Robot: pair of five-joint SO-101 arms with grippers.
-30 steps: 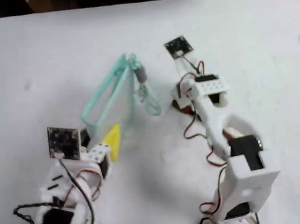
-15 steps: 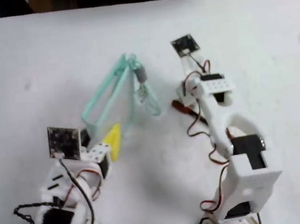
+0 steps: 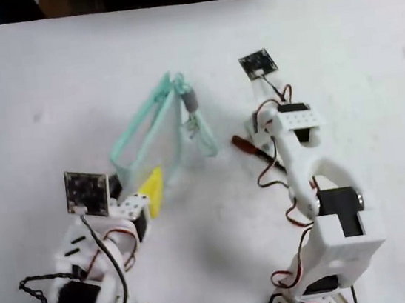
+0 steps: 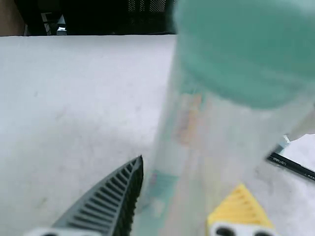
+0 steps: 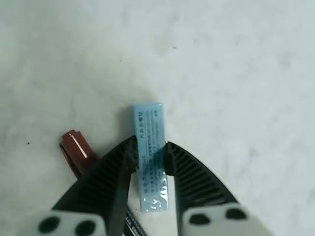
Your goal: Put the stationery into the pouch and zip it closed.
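Nearest, by the arm bases, the left tool (image 3: 134, 187) is clenched on the lower corner of the pouch (image 3: 149, 140), one dark finger and one yellow finger (image 3: 151, 189) pressing on either side of its clear wall. The pouch stands on edge on the white worktop (image 3: 44, 83), its green-trimmed mouth held up and gaping. In the left wrist view its see-through side sits right between the two fingers. To the other side, a little farther out, the right tool (image 5: 150, 147) is clamped on a small blue case (image 5: 149, 162), both ribbed fingers touching its long sides about halfway along. Whether the case is lifted or still lies on the worktop cannot be told. Just beside that tool lies a brown pen (image 3: 245, 144), apart from the pouch, its capped end pointing towards the pouch. In the left wrist view a black barrel (image 4: 291, 165) lies on the worktop past the pouch; I cannot tell whether it belongs to that pen. Farther still, at the pouch's far corner, a grey zip pull (image 3: 190, 99) sits at the end of the mouth, and a pale loop (image 3: 202, 140) hangs from it down to the worktop.
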